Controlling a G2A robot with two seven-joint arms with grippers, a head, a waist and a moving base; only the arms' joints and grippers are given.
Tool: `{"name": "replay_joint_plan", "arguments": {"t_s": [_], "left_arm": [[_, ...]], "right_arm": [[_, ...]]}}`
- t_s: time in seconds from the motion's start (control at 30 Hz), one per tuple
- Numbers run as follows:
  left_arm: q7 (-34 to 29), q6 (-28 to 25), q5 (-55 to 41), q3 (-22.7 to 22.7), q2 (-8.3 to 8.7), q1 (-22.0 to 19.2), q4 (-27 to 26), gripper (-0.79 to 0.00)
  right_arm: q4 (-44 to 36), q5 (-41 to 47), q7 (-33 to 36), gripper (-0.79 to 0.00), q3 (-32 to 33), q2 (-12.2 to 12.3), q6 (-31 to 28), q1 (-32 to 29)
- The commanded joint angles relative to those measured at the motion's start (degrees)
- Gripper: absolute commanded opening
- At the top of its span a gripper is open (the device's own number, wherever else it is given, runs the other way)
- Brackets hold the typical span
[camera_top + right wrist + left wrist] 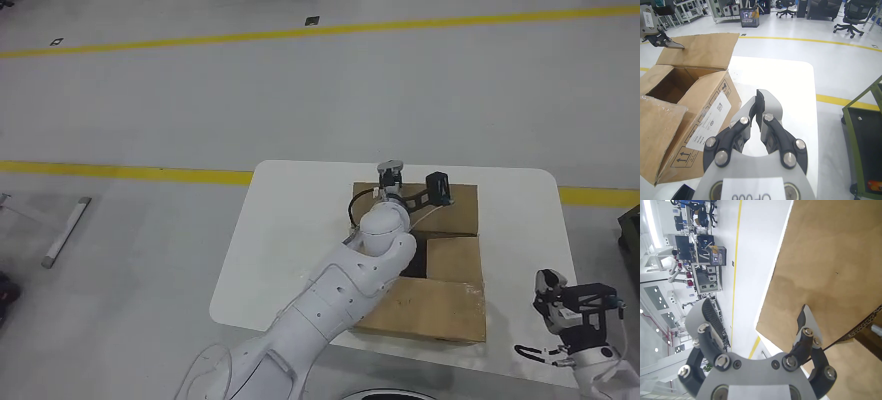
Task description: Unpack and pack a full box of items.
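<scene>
A brown cardboard box (pixel 430 270) stands on the white table (pixel 290 230) with its flaps open. What I see of its inside (pixel 672 85) is dark cardboard and a whitish item. My left gripper (pixel 388 172) is open at the far flap's (pixel 700 51) outer corner. One of its fingers (pixel 807 317) lies against the flap's face (pixel 829 256), while the other hangs beyond the flap's edge. My right gripper (pixel 758 94) is shut with nothing in it, above the table beside the box's labelled side (pixel 710 121), near the front right corner (pixel 575 300).
The near flap (pixel 659 121) carries clear tape and tilts toward me. A green cart (pixel 861 132) stands on the floor just past the table's right edge. Bare table surface (pixel 791 85) stretches right of the box. Yellow lines cross the floor.
</scene>
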Motion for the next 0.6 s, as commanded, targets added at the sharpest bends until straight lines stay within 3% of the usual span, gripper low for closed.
{"name": "replay_joint_plan", "arguments": {"t_s": [0.0,0.13,0.27,0.57], "left_arm": [[-0.04,0.34,0.2,-0.5,-0.02,0.44,-1.48,0.0],[-0.79,0.47,0.74,-2.28,0.57,2.46,-6.38,0.0],[-2.5,-1.0,2.69,-5.13,2.08,6.97,-14.78,0.0],[-4.05,-10.49,7.5,-14.78,6.85,24.03,-41.88,0.0]], "right_arm": [[-0.07,0.0,0.12,-0.785,0.17,0.01,-0.07,0.16],[-0.14,0.12,0.08,-0.785,0.23,0.01,-0.24,0.41],[-0.17,0.02,0.11,-0.785,0.07,0.01,-0.67,0.69],[-0.71,-1.16,0.42,-0.785,-0.75,0.01,-1.03,1.43]]}}
